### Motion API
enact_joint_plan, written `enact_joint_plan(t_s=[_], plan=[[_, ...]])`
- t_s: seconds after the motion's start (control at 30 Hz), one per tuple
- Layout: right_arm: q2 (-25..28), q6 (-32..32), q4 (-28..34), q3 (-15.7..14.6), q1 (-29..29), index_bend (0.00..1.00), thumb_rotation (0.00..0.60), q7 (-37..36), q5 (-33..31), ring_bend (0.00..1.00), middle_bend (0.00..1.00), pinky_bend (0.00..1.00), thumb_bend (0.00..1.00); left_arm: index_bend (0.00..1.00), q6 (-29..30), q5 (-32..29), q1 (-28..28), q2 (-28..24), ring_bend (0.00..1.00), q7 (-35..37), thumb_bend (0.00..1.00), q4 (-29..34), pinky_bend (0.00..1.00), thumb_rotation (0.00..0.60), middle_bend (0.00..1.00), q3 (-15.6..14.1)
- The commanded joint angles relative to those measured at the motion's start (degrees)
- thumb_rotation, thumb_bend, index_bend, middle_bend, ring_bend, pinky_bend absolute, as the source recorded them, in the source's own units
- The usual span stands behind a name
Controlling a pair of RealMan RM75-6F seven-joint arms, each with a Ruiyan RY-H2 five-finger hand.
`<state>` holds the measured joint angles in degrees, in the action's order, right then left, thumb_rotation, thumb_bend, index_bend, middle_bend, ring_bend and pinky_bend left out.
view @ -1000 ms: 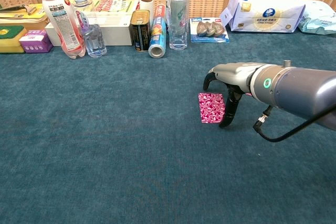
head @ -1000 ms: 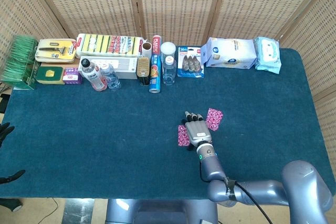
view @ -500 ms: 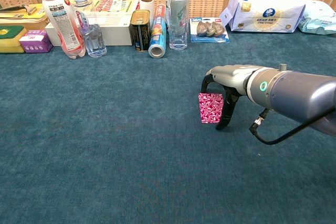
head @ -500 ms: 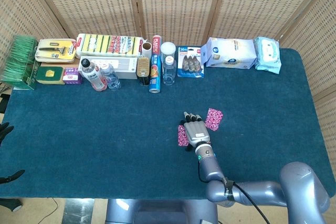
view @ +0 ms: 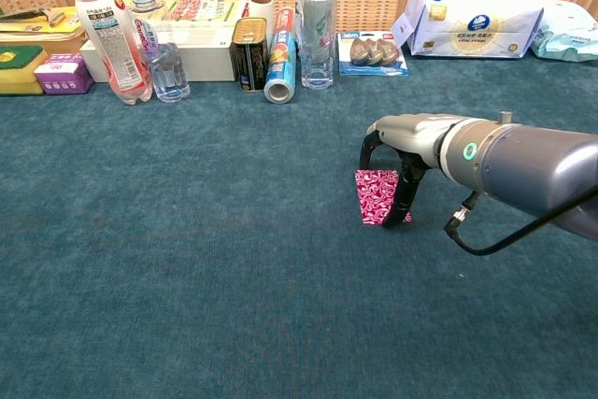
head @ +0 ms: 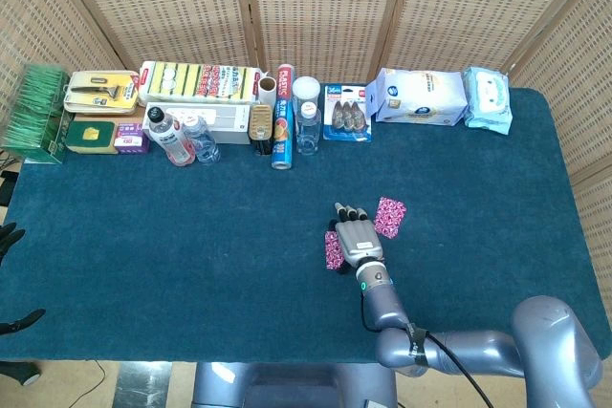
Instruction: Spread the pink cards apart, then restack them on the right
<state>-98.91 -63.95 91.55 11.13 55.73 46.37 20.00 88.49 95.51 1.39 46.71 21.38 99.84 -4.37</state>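
The right robot hand (view: 404, 158) arches palm-down over the teal felt tabletop (view: 187, 259), fingers curled down, touching a pink patterned card (view: 376, 195) that lies flat at its left side. In the head view, 1 more pink patterned card (head: 389, 216) lies flat just right of the fingers. The left robot hand (head: 10, 236) shows only at the far left edge; its state is unclear.

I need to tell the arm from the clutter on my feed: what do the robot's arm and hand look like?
The right arm is a smooth silver-grey tube with a small glowing green ring light near the wrist and a thin black cable looping beneath it. The right hand has a grey metallic back and dark fingers. Of the left hand, only black fingertips show at the frame edge.
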Motion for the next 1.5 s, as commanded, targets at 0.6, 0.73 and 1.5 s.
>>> enact_joint_plan(t_s=[0.6,0.73,1.5], plan=[[2.3,-1.2,3.1,0.7,-0.9,0.31,0.600,-0.3,1.3,0.00,0.00,0.00,0.19,0.00,0.0,0.0,0.0,0.0,0.00,0.0,0.06,0.1,0.01,0.600,0.00,0.0],[3.5,-1.5,3.9,1.1,-1.1,0.31,0.600,-0.3,0.9,0.00,0.00,0.00,0.19,0.00,-0.2,-0.1,0.1,0.0,0.00,-0.1,0.06,0.2,0.01,0.600,0.00,0.0],[10.7,3.8,-0.6,2.1,-2.1,0.31,0.600,-2.1,-3.2,0.00,0.00,0.02,0.19,0.00,-0.8,-0.5,0.2,0.3,0.00,-2.4,0.06,1.0,0.01,0.600,0.00,0.1]])
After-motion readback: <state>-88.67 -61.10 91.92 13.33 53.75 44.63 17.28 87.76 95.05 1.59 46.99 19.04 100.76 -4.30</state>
